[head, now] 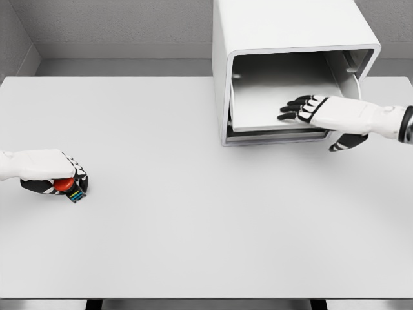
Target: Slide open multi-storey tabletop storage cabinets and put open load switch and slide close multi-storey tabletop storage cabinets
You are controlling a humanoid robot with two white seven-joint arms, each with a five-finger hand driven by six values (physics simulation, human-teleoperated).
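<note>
My white boxy tabletop storage cabinet [258, 39] stands at the far right of the pale grey table [193, 245], its flat drawer tray [271, 113] pulled partly out, so the opening step is still under way. My right hand [322, 113] rests flat over the tray's front edge, fingers spread, gripping nothing. Well apart, near the table's left edge, my left hand [48, 171] is curled around the small load switch with a red knob and coloured stripes [70, 187]. Placing it inside and closing the tray remain
</note>
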